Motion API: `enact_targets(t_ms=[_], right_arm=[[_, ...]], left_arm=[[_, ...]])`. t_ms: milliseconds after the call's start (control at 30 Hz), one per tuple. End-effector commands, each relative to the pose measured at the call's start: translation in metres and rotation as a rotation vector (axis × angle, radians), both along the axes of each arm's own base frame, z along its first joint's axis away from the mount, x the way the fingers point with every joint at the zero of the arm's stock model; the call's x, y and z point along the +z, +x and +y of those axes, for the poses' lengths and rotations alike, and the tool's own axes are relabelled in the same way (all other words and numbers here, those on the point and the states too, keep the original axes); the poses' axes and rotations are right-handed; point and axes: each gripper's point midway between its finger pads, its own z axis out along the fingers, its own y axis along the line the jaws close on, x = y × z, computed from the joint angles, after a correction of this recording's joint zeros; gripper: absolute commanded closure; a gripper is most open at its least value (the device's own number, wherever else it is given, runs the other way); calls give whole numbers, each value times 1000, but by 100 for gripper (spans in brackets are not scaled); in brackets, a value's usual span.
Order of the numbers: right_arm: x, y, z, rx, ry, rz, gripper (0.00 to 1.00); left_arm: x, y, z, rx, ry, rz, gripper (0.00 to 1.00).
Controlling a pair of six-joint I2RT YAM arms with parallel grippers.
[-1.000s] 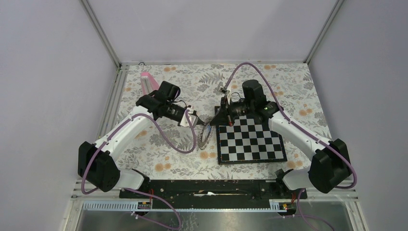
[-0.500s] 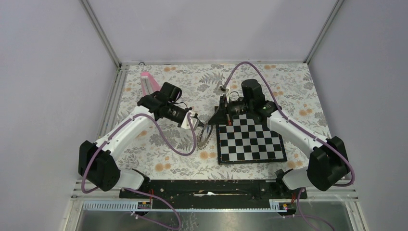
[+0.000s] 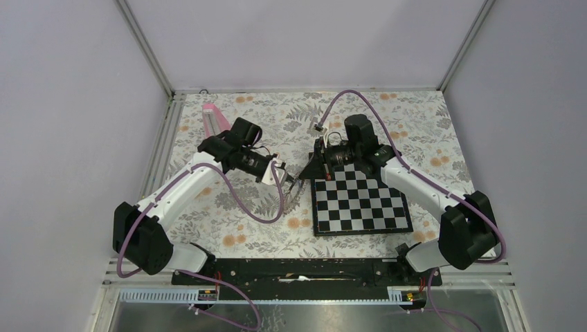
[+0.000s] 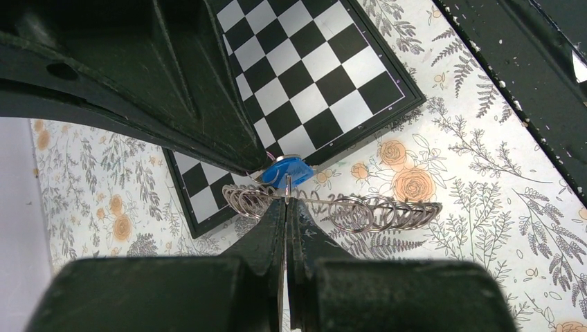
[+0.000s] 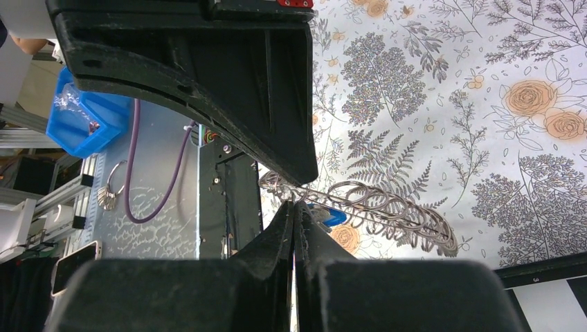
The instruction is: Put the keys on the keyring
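Count: two arms, two pincers, one key, one keyring, one board. The left pincer (image 4: 286, 206) is closed, its two black fingertips pinched together on the band of the keyring (image 4: 360, 211), a large grey metal ring whose band is made of many small linked wire loops. The keyring is held off the floral-printed counter (image 3: 415, 124) and is seen nearly edge-on in both wrist views, so its open centre is not visible there. The right pincer (image 5: 294, 206) is also closed. Its tips meet at the key (image 5: 329, 216), a small key with a bright blue plastic head, and appear to grip it. Only the blue head shows beside the fingertips, and the blade is too hidden to place. In the left wrist view the blue head sits just behind the keyring's band, touching or nearly touching it; I cannot tell whether it is threaded on. Both pincers meet just off the far-left corner of the one black-and-white chessboard (image 3: 360, 204), which lies flat on the counter. One pink strip-like object (image 3: 213, 117) lies at the far left of the counter, well apart from the arms' tips.
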Motion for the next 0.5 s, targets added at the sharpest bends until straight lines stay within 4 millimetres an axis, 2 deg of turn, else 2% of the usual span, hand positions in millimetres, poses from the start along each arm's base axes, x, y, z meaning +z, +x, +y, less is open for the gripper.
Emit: enact_targets(t_ms=[0, 467], right_arm=[[7, 3, 2, 5, 26, -11, 100], [2, -1, 3, 25, 31, 16, 100]], left_arm=[[19, 7, -7, -13, -34, -58, 100], [19, 14, -5, 10, -11, -79, 100]])
